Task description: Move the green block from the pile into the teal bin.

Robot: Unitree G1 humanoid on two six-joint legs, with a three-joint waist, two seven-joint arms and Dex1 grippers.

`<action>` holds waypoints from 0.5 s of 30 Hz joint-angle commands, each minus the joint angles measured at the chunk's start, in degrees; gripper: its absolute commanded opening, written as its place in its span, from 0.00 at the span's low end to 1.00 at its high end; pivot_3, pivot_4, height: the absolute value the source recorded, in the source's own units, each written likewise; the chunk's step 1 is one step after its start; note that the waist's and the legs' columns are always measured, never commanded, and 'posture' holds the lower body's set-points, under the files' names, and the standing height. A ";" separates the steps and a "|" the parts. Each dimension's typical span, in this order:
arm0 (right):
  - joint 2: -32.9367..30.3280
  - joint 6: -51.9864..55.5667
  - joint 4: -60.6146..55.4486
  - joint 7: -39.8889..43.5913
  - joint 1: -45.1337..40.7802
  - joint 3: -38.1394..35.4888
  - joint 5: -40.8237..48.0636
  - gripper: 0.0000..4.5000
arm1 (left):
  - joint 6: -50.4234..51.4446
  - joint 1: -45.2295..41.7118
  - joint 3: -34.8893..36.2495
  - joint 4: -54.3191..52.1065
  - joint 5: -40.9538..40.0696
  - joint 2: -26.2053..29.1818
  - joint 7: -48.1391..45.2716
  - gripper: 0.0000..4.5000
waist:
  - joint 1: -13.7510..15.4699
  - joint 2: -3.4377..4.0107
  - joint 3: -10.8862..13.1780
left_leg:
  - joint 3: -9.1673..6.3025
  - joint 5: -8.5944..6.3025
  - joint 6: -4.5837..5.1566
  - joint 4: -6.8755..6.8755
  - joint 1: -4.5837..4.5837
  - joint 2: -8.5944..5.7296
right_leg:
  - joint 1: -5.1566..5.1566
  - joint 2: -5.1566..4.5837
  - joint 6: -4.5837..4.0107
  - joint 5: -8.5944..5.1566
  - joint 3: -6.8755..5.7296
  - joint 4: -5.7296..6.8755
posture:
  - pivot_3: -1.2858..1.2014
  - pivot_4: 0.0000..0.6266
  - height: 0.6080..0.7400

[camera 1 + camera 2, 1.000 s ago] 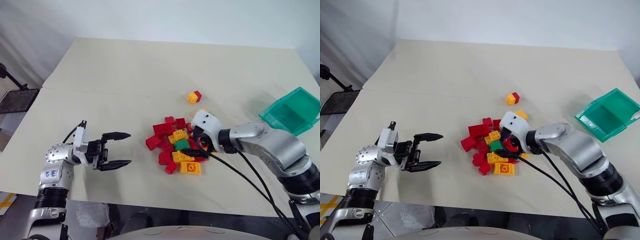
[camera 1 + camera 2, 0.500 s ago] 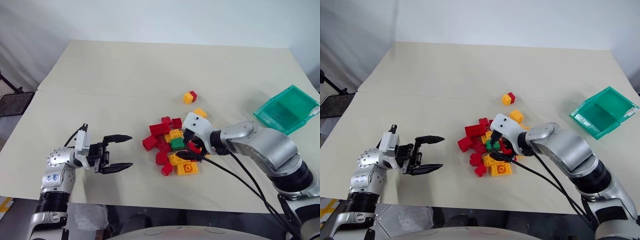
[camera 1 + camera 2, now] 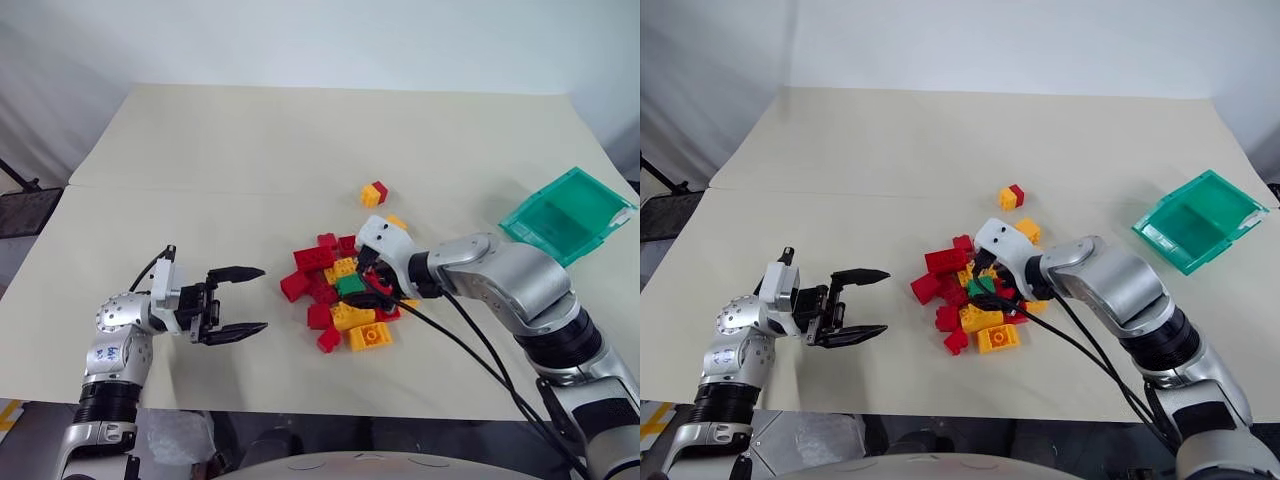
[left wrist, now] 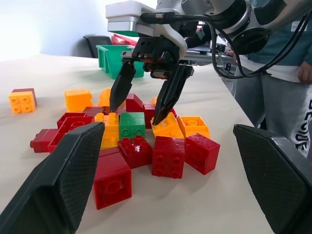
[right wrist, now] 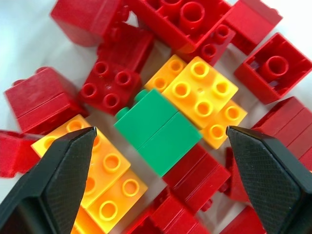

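Note:
The green block (image 5: 158, 130) lies on its side in the middle of the pile (image 3: 340, 295) of red and yellow bricks, against a yellow brick. My right gripper (image 4: 135, 112) hangs open just above it, angled down, one finger on each side of the block and not touching it. My left gripper (image 3: 255, 298) is open and holds nothing; it is level over bare table, left of the pile and pointing at it. The teal bin (image 3: 1158, 245) stands at the table's far right edge, well away from both grippers.
A joined yellow and red brick (image 3: 373, 193) lies apart beyond the pile, and a lone yellow brick (image 3: 398, 222) sits by my right wrist. A person (image 4: 287, 73) stands past the table's right side. The table's front edge runs close below the pile.
My right gripper has barely moved; it is above the green block, still open. The left gripper has moved slightly toward the pile. The camera view has shifted.

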 commanded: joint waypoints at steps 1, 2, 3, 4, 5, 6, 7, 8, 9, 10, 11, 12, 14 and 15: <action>-0.59 2.14 -0.01 0.59 0.50 0.85 0.78 0.99 | -0.75 -0.07 0.93 -0.89 -0.04 0.26 0.28 1.00 | 0.01 0.00 0.00 | -0.01 0.00 0.00 0.00 -0.01 0.00 | -0.01 0.00 0.00 0.00 -0.01 0.00 | 0.52 0.24 1.00; -1.60 2.34 -0.77 1.46 0.29 0.37 1.32 0.99 | -0.70 0.13 0.94 -1.17 -0.08 0.27 0.38 1.00 | 0.14 0.00 0.00 | -0.03 0.00 0.00 -0.01 -0.03 0.00 | -0.01 0.00 0.00 0.00 -0.03 -0.01 | 0.52 0.24 1.00; -2.76 2.82 -1.73 2.53 -0.07 -0.44 2.16 0.99 | -0.56 0.30 0.98 -1.48 -0.20 0.30 0.46 1.00 | 0.32 0.01 0.01 | -0.07 0.00 0.00 0.00 -0.05 -0.01 | -0.01 0.00 0.00 0.00 -0.05 -0.03 | 0.52 0.24 1.00; -3.68 3.31 -2.51 3.41 -0.42 -1.21 2.97 0.99 | -0.43 0.39 1.03 -1.66 -0.30 0.35 0.54 1.00 | 0.45 0.02 0.02 | -0.09 0.00 0.01 0.00 -0.11 -0.03 | -0.03 -0.01 0.00 0.00 -0.07 -0.07 | 0.52 0.24 1.00; -4.35 3.75 -3.05 4.03 -0.86 -1.93 3.66 0.99 | -0.38 0.44 1.10 -1.64 -0.34 0.43 0.55 1.00 | 0.64 0.03 0.02 | -0.08 0.00 0.02 0.00 -0.16 -0.06 | -0.07 -0.04 0.01 0.00 -0.06 -0.09 | 0.52 0.24 1.00; -4.72 3.84 -3.27 4.40 -1.23 -2.22 4.05 0.99 | -0.37 0.44 1.14 -1.50 -0.33 0.53 0.49 1.00 | 0.80 0.03 0.02 | -0.10 0.00 0.03 0.00 -0.17 -0.07 | -0.08 -0.05 0.01 0.00 -0.07 -0.10 | 0.52 0.24 1.00; -4.93 3.83 -3.35 4.54 -1.45 -2.30 4.28 0.99 | -0.39 0.44 1.17 -1.38 -0.30 0.58 0.43 1.00 | 0.84 0.03 0.02 | -0.09 -0.01 0.04 -0.01 -0.18 -0.06 | -0.08 -0.05 0.01 0.00 -0.08 -0.12 | 0.52 0.24 1.00; -4.62 3.77 -2.83 4.11 -1.56 -2.07 4.04 0.99 | -0.39 0.40 1.17 -1.31 -0.26 0.58 0.45 1.00 | 0.91 0.03 0.02 | -0.09 -0.01 0.04 -0.02 -0.18 -0.06 | -0.08 -0.05 0.01 0.00 -0.08 -0.13 | 0.52 0.24 1.00; -4.36 3.73 -2.42 3.73 -1.60 -1.86 3.86 0.99 | -0.38 0.37 1.17 -1.28 -0.23 0.57 0.46 1.00 | 0.94 0.03 0.02 | -0.09 -0.01 0.04 -0.03 -0.18 -0.06 | -0.08 -0.04 0.01 0.00 -0.09 -0.14 | 0.52 0.24 1.00; -3.97 3.23 -1.68 3.12 -1.33 -1.13 3.25 0.99 | -0.37 0.30 1.17 -1.24 -0.23 0.51 0.50 1.00 | 0.97 0.03 0.02 | -0.09 -0.01 0.04 -0.03 -0.18 -0.06 | -0.08 -0.04 0.01 0.00 -0.09 -0.14 | 0.52 0.24 1.00; -3.46 2.47 -0.90 2.44 -0.90 -0.30 2.50 0.99 | -0.39 0.17 1.12 -1.18 -0.18 0.44 0.56 1.00 | 0.97 0.03 0.02 | -0.08 -0.01 0.04 -0.03 -0.18 -0.06 | -0.08 -0.04 0.01 0.00 -0.09 -0.13 | 0.52 0.24 1.00; -2.70 2.06 -0.21 1.86 -0.51 0.25 2.10 0.99 | -0.40 -0.04 1.08 -1.04 -0.15 0.35 0.60 1.00 | 0.97 0.03 0.02 | -0.08 -0.01 0.04 -0.02 -0.17 -0.06 | -0.08 -0.04 0.01 0.00 -0.09 -0.13 | 0.52 0.24 1.00; -1.34 1.68 0.62 1.14 0.02 0.93 1.72 0.99 | -0.46 -0.33 0.96 -0.76 -0.07 0.27 0.53 1.00 | 0.97 0.03 0.02 | -0.07 -0.01 0.03 -0.02 -0.17 -0.06 | -0.08 -0.04 0.01 0.01 -0.08 -0.11 | 0.52 0.24 1.00; -0.94 1.56 0.79 1.01 0.10 1.20 1.55 0.99 | -0.52 -0.42 0.95 -0.64 -0.04 0.27 0.47 1.00 | 0.96 0.03 0.02 | -0.06 -0.01 0.04 -0.02 -0.17 -0.06 | -0.08 -0.04 0.01 0.01 -0.08 -0.10 | 0.52 0.24 1.00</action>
